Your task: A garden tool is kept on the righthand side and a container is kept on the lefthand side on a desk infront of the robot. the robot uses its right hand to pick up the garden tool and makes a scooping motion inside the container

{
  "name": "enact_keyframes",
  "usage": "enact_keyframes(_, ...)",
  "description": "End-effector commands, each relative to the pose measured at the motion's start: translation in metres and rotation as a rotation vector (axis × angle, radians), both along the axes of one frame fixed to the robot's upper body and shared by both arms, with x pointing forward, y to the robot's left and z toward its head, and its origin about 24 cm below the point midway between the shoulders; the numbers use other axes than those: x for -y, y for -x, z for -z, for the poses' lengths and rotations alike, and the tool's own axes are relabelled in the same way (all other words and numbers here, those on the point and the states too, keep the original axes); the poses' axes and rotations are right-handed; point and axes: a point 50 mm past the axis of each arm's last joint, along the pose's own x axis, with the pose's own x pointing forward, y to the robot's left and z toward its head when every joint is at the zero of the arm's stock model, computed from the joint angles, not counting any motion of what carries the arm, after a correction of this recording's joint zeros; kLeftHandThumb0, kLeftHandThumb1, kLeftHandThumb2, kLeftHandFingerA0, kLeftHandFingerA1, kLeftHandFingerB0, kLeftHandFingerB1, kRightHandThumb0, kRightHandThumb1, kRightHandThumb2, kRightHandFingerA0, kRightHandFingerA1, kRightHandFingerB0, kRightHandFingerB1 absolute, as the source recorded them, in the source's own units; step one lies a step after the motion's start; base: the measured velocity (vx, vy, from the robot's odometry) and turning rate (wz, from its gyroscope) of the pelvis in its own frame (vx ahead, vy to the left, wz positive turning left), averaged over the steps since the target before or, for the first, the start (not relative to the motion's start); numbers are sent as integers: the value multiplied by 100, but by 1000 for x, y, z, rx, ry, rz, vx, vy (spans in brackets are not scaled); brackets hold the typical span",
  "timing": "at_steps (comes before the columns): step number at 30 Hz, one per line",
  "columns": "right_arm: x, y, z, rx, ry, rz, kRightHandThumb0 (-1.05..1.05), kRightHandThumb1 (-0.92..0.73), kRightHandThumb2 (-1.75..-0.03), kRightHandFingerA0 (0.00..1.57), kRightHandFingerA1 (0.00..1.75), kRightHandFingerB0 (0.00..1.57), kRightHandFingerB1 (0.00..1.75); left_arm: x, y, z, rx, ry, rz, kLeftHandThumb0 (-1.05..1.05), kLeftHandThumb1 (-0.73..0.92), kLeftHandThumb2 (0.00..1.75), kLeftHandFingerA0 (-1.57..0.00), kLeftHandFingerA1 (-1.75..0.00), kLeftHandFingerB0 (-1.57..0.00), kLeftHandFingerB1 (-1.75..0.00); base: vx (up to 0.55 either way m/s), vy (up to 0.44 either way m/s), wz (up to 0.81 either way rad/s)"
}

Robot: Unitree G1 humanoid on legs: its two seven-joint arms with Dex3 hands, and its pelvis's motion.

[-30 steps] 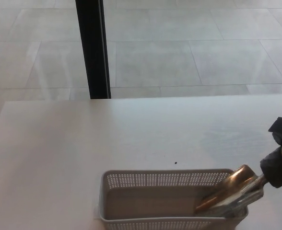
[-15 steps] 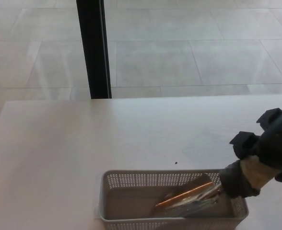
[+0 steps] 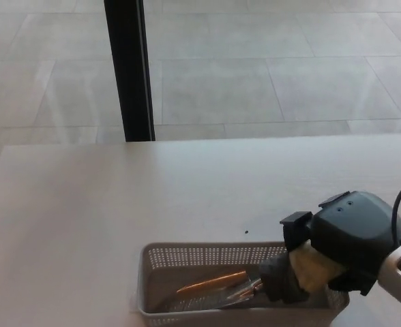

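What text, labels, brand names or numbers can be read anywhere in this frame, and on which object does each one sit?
None: no readable text anywhere in the head view.
Basket: perforated walls only, no label.
Garden tool: shiny blade, no brand mark showing.
Right hand: plain black shell, no marking visible.
Desk: bare apart from a small dark speck, which is not a character.

Single head cam, looks down+fwd over desk (image 3: 84, 204), floor (image 3: 255, 68) beyond.
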Motion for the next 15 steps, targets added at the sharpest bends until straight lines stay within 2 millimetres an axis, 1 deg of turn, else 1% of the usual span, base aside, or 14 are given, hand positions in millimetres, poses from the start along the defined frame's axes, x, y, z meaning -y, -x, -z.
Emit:
enact_keyframes(1, -15, 16, 49, -296, -200, 155, -29, -60, -101, 87, 175, 77, 156, -2, 6, -1, -10, -8, 0, -50, 64, 59, -66, -70, -61, -52, 0, 0, 0)
enact_keyframes(2, -14, 17, 48, -296, -245, 172, -30, -59, -101, 87, 175, 75, 157, -2, 6, -1, -3, -3, 4, -52, 63, 59, -66, -70, -60, -52, 0, 0, 0)
enact_keyframes(3, -14, 17, 48, -296, -250, 176, -30, -59, -101, 87, 175, 75, 157, -3, 6, -1, -3, -2, 4, -52, 63, 59, -66, -70, -60, -52, 0, 0, 0)
enact_keyframes(4, -12, 18, 47, -266, -290, 197, -30, -59, -98, 88, 175, 75, 150, -3, 6, -1, -9, -4, 13, -53, 63, 59, -65, -69, -59, -50, 0, 0, 0)
enact_keyframes(5, -11, 18, 46, -253, -307, 207, -30, -59, -98, 88, 175, 75, 150, -3, 6, -1, -12, -5, 16, -53, 63, 59, -65, -69, -59, -50, 0, 0, 0)
enact_keyframes(6, -8, 19, 45, -233, -371, 234, -27, -57, -105, 89, 175, 75, 154, -3, 5, -1, -14, -2, 12, -53, 63, 59, -65, -68, -61, -50, 0, 0, 0)
enact_keyframes(7, -5, 20, 44, -193, -422, 246, -26, -54, -106, 88, 175, 74, 157, -4, 5, -3, -3, 0, 8, -53, 63, 59, -64, -67, -59, -50, 0, 0, 0)
enact_keyframes(8, -3, 20, 44, -181, -438, 250, -26, -54, -105, 87, 175, 69, 162, -4, 5, -3, 1, 2, 7, -53, 63, 59, -63, -67, -59, -51, 0, 0, 0)
enact_keyframes(9, -2, 20, 43, -170, -454, 254, -26, -54, -105, 87, 175, 69, 162, -4, 5, -3, 3, 4, 6, -53, 63, 59, -63, -67, -59, -51, 0, 0, 0)
enact_keyframes(10, 0, 21, 42, -153, -479, 262, -25, -54, -103, 87, 175, 65, 167, -5, 6, -3, -4, -3, 11, -52, 63, 59, -65, -67, -60, -51, 0, 0, 0)
enact_keyframes(11, 4, 21, 40, -133, -502, 268, -26, -56, -96, 88, 175, 66, 162, -5, 6, -3, -2, -5, 0, -51, 63, 59, -67, -69, -61, -51, 0, 0, 0)
enact_keyframes(12, 11, 21, 35, -79, -553, 270, -24, -51, -103, 88, 175, 76, 147, -5, 8, -2, -7, -6, -13, -51, 62, 59, -67, -70, -61, -50, 0, 0, 0)
enact_keyframes(13, 16, 21, 32, -56, -591, 267, -23, -48, -107, 87, 175, 75, 149, -5, 8, -2, -5, -2, -16, -50, 63, 59, -66, -70, -61, -51, 0, 0, 0)
enact_keyframes(15, 23, 20, 27, -43, -644, 287, -23, -52, -106, 86, 175, 75, 149, -4, 11, -1, -17, -7, -12, -51, 63, 59, -66, -66, -61, -50, 0, 0, 0)
